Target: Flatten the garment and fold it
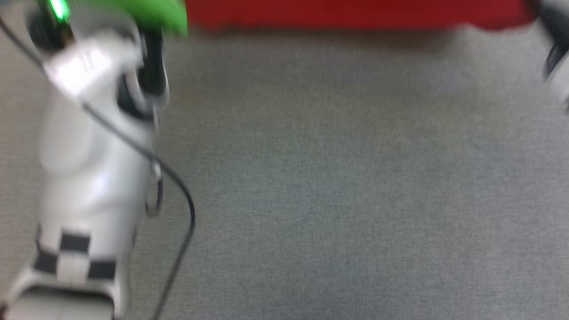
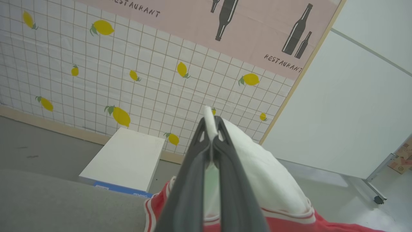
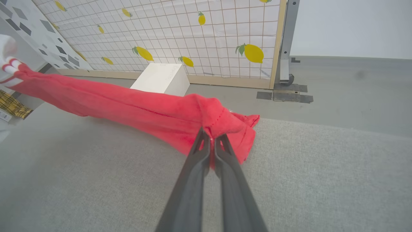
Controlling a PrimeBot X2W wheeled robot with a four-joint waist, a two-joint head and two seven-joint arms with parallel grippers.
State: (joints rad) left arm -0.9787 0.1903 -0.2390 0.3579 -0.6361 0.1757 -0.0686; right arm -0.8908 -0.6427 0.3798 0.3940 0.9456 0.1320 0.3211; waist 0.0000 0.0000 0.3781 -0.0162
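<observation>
Grey mat (image 3: 96,180); white box (image 3: 161,79) before lemon-print grid wall (image 3: 206,29); pink "RESTAURANT" poster (image 2: 257,29) with bottle silhouettes; white panel (image 2: 347,106); taped floor (image 3: 338,83); yellow plaid item (image 3: 11,104), possibly cloth.

The left gripper (image 2: 210,128) is clamped on a white part of the garment (image 2: 260,164), with cloth pinched between its fingertips and poking just past them. The right gripper (image 3: 211,140) is clamped on a bunched red edge of the garment, fingers pressed together. In the blurred head view, the pale left forearm (image 1: 93,146) reaches up beside the garment's left end, and part of the right arm (image 1: 555,62) sits by its right end.
</observation>
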